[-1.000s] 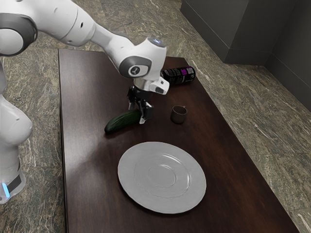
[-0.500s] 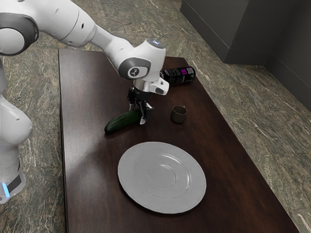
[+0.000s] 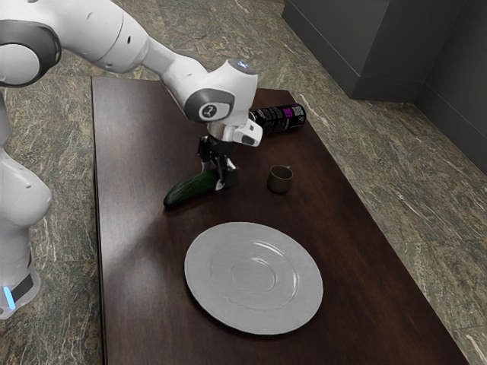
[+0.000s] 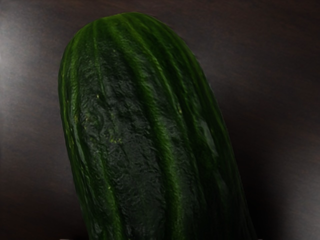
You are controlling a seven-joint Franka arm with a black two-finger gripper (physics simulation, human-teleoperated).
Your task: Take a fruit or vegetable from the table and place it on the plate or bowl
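the white arm (image 3: 114,38) reaches in from the upper left of the frame over the dark table (image 3: 133,144). left of centre, the cucumber (image 3: 186,192) lies slantwise on the wood. the gripper (image 3: 217,179) stands over its right end, fingers drawn in against both sides. up close, the cucumber (image 4: 150,140) sits right under the hand. the grey plate (image 3: 253,277) lies below centre, apart from it. right of the gripper stands a small cup (image 3: 280,179), and above that lies a toppled bottle (image 3: 278,118).
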